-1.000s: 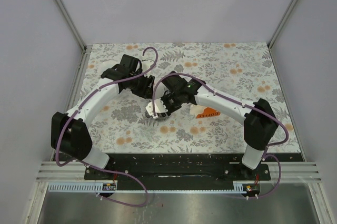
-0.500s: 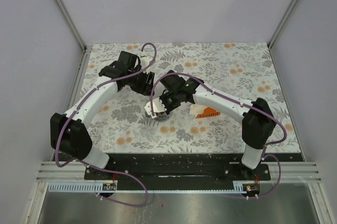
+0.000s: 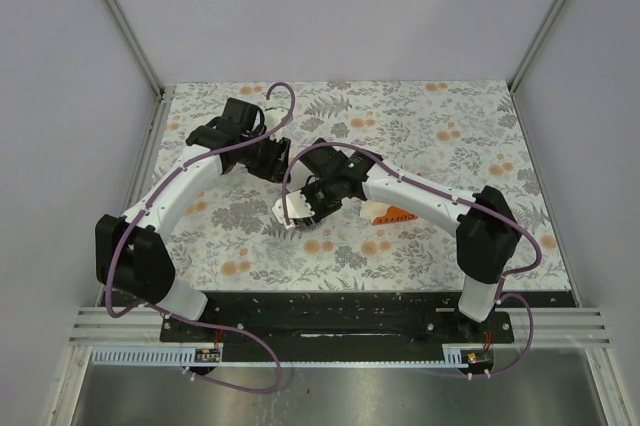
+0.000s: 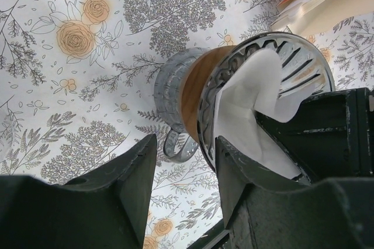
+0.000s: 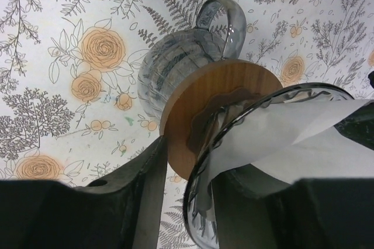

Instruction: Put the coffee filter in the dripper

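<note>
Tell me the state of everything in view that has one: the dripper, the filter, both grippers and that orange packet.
dripper: standing upright on the glass jug.
coffee filter: inside the dripper's cone, creased, not lying flat against the wall.
left gripper: open, jaws astride the dripper's rim.
right gripper: open, jaws astride the rim and the filter's edge.
orange packet: lying flat, apart from both grippers.

Floral-print desk (image 3: pixel 450 126) under even light; pale lavender walls (image 3: pixel 330 6) on three sides; aluminium corner posts (image 3: pixel 120 18); black mounting plate (image 3: pixel 330 304) at near edge.
</note>
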### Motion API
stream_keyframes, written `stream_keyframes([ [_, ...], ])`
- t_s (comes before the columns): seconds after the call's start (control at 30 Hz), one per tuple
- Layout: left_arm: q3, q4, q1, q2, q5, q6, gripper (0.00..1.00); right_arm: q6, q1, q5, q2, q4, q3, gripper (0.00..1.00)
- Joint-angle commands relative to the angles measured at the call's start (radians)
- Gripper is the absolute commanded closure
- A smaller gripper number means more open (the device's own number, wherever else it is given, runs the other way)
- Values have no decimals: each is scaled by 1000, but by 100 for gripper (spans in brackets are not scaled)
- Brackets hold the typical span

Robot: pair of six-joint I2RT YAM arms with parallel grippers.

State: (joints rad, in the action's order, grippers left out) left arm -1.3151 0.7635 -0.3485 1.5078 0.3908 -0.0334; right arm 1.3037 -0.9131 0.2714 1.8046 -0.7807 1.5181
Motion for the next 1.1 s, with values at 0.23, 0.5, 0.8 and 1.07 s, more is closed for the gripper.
stream_keyframes([
  [0.23,-1,-30,3,-20,25,-6,52,-4,-23,9,24,-15,24,94],
  [0.5,-7,-30,2,-27,17,-11,52,-52,-29,-20,-17,47,-2,38],
  [0.8,-9,-30,2,-40,5,-13,52,-84,-29,-4,-123,124,-62,21],
  [1.07,-13,-30,2,-41,3,-16,51,-103,-29,12,-200,161,-102,1],
])
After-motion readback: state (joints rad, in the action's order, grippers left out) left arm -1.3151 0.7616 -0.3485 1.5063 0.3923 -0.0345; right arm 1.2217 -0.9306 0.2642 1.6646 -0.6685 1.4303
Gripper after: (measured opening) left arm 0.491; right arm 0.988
